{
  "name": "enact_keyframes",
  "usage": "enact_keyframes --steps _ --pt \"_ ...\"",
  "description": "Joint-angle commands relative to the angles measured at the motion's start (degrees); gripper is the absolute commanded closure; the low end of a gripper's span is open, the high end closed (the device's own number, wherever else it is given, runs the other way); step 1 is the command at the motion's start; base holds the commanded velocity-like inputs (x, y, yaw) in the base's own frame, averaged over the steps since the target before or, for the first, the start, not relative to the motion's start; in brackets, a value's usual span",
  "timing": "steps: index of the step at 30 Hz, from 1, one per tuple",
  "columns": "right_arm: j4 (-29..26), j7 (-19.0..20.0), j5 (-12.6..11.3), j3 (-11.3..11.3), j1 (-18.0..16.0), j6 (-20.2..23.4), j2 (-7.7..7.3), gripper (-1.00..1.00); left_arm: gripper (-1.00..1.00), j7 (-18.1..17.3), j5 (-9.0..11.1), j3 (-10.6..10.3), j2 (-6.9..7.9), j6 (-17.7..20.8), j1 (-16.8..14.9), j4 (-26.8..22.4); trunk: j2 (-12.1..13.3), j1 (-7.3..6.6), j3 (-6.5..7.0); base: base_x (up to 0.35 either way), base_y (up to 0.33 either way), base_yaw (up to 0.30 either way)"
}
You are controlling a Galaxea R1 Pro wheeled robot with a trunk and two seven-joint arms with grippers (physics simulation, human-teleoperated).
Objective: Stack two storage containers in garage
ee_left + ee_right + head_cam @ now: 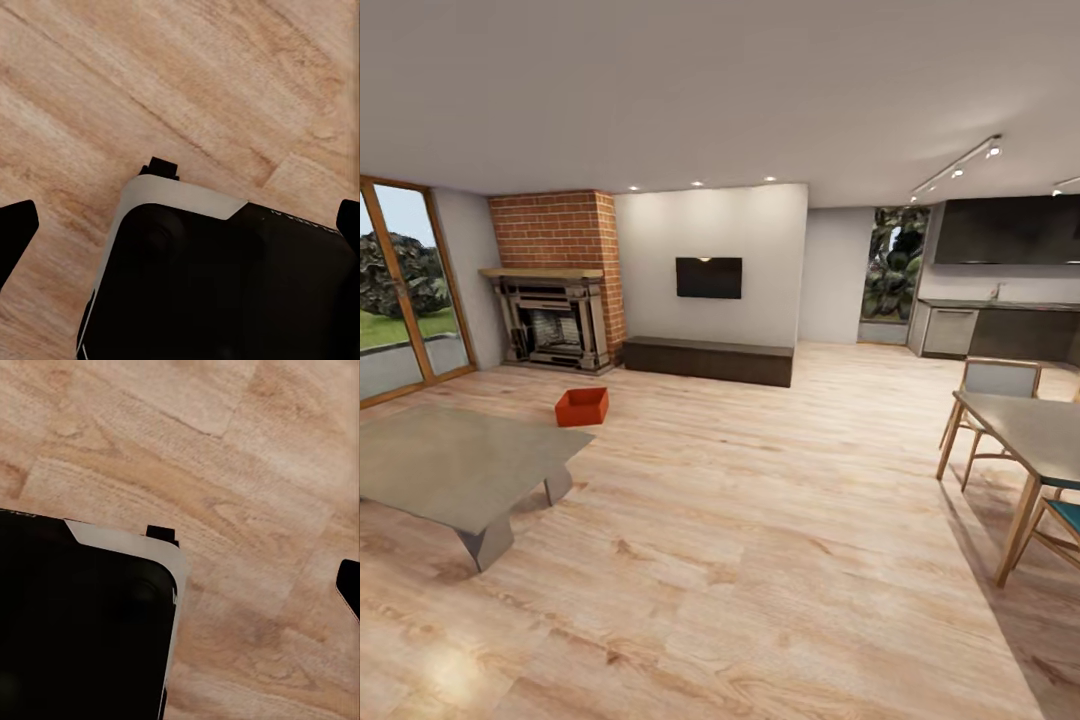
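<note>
No words or numbers I can read here.
On my base (225, 277), seen from my left wrist, a faint line of light marks runs near the upper edge of the black cover, too blurred to make out; from my right wrist a similar faint mark sits at the dark cover's edge, equally unreadable. The wall screen (709, 277) is dark and bears no lettering.

The left gripper (180, 225) points downward, its dark fingertips (16, 225) spread wide apart with nothing between them. The right gripper's one visible black fingertip (349, 585) stands alone.
</note>
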Motion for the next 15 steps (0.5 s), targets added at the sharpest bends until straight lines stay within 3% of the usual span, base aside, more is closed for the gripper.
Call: enact_keyframes --steps 1,15 --pt "0.2 0.1 -0.6 0.5 -0.1 -0.3 0.02 -1.00 -1.00 0.2 0.5 -0.5 0.00 0.2 0.0 0.0 -0.1 0.04 -0.09 0.323 0.000 0.000" --pt "0.2 0.1 -0.6 0.5 -0.1 -0.3 0.05 -1.00 -1.00 0.2 0.5 -0.5 -0.01 0.2 0.0 0.0 -0.1 0.04 -0.09 0.323 0.000 0.000"
